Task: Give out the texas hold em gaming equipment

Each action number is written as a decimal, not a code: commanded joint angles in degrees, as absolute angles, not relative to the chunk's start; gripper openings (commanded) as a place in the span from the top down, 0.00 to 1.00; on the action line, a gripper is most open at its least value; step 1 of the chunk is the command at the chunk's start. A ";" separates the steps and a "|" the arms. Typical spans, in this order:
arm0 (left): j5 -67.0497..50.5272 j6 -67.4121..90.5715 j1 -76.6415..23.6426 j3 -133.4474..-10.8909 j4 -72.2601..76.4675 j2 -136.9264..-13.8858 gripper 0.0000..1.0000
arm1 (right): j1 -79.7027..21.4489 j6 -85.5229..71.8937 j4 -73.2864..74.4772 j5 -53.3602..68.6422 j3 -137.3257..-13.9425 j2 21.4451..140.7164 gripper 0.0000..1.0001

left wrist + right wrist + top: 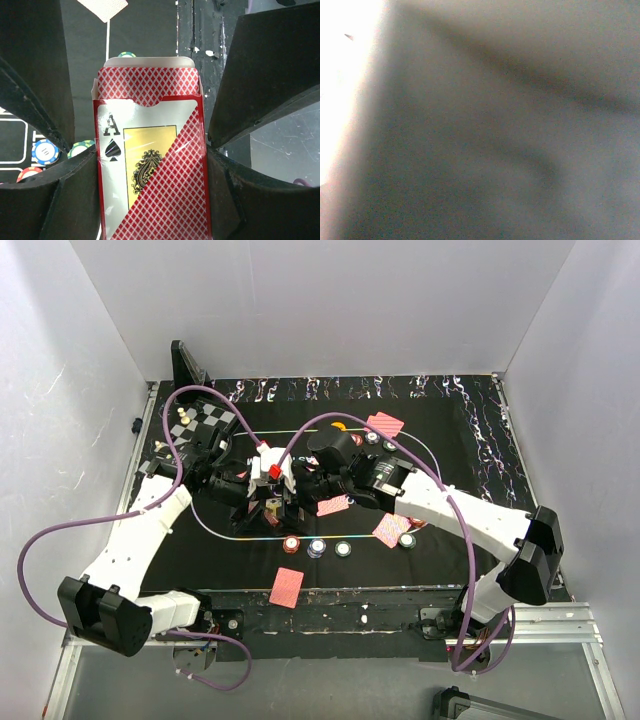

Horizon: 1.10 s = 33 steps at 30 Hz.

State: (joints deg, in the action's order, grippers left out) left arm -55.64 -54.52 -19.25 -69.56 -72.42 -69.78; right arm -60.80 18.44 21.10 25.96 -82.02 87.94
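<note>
My left gripper [152, 165] is shut on an open red card box [150, 100] with an ace of spades on its face; the deck's top edge shows at the mouth. In the top view the left gripper [262, 492] holds the box [274, 472] over the mat's middle, and my right gripper [308, 487] sits close beside it, its jaws hidden. Red-backed cards lie at the far right [384, 424], centre [333, 504], right [391, 529] and front edge [286, 587]. Chips [316, 547] lie in a row near the front. The right wrist view is a grey blur.
A black-and-white chessboard [205, 425] with pieces sits at the far left, a black stand [187, 365] behind it. A yellow disc [338, 426] and a few chips [372, 438] lie at the back. Purple cables loop over both arms. White walls enclose the black mat [480, 460].
</note>
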 commanded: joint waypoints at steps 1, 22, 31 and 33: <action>-60.38 -55.20 -19.60 -71.37 -70.93 -67.68 0.96 | -61.26 19.78 23.38 22.67 -82.79 88.16 0.02; -61.61 -54.05 -19.51 -73.48 -71.37 -66.53 0.96 | -60.21 15.56 12.13 28.03 -72.33 81.04 0.06; -61.96 -53.61 -19.51 -74.71 -71.54 -66.18 0.97 | -58.80 14.06 12.21 31.64 -72.77 81.56 0.20; -62.14 -53.79 -19.51 -75.14 -71.72 -66.09 0.96 | -58.54 13.89 12.83 31.99 -72.95 81.83 0.26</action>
